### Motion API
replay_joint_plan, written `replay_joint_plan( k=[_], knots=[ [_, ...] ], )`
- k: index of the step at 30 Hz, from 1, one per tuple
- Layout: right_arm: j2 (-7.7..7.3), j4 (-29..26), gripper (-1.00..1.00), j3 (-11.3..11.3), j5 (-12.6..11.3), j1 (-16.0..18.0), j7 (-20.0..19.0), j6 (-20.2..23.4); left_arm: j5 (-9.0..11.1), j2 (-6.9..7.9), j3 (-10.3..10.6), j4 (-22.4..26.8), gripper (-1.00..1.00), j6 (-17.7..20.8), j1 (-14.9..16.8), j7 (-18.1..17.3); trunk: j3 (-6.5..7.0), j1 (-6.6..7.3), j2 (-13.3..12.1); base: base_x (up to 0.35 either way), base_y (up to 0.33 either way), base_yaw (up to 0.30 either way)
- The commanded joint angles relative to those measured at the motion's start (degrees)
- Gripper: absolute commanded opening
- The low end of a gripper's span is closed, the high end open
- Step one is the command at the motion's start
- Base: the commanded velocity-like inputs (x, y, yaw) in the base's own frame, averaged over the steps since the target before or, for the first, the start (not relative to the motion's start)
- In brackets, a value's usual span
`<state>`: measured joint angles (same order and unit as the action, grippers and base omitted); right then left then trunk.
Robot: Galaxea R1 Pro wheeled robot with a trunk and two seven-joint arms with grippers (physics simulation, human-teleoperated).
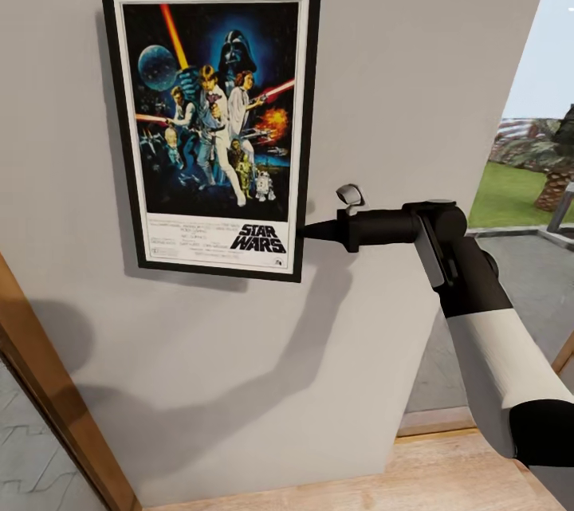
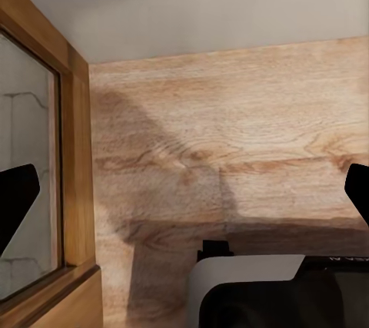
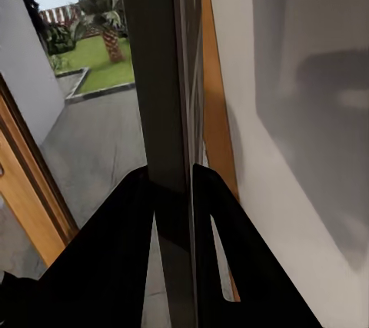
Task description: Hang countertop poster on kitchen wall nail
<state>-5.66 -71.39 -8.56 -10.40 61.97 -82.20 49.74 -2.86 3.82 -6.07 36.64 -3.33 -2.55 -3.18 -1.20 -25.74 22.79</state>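
The poster (image 1: pixel 211 124) stands upright just in front of the light-grey wall (image 1: pixel 414 56), its black frame, white border and "STAR WARS" title in plain sight. My right gripper (image 1: pixel 307 230) reaches in from the right and is shut on the frame's right edge near the lower corner. In the right wrist view the poster (image 3: pixel 157 74) appears edge-on as a thin strip pinched between my right gripper's (image 3: pixel 171 178) dark fingers (image 3: pixel 115 251). My left gripper (image 2: pixel 187 193) hangs open above the wooden floor (image 2: pixel 231 113), holding nothing. The wall nail is hidden and the countertop is out of view.
A wooden door frame (image 1: pixel 48 399) slants along the lower left. To the right the wall ends at a glazed opening (image 1: pixel 526 176) onto paving and a garden. Plank flooring (image 1: pixel 446 479) lies below. Part of my own body (image 2: pixel 261 289) sits under the left gripper.
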Motion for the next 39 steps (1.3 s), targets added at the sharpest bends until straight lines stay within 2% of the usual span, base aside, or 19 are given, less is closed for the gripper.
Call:
replay_joint_plan(
  k=[1,22,39],
  knots=[
    [-0.06,0.0,-1.00,-0.1,-0.4,0.0,-0.1,0.7,-0.3,-0.04,-0.3,0.1,1.00,-0.1,0.0,-0.3,-0.12,-0.04,0.1,0.000,0.000,0.000],
    [-0.11,-0.1,-1.00,-0.1,-0.4,0.0,-0.1,0.6,-0.3,-0.04,-0.3,0.1,1.00,-0.1,0.0,-0.3,-0.12,-0.04,0.1,0.000,-0.001,0.000],
    [-0.14,0.0,-1.00,-0.1,-0.4,0.0,-0.1,0.6,-0.3,-0.04,-0.3,0.1,1.00,-0.1,0.0,-0.3,-0.12,-0.04,0.1,0.000,-0.060,0.000]
  ],
)
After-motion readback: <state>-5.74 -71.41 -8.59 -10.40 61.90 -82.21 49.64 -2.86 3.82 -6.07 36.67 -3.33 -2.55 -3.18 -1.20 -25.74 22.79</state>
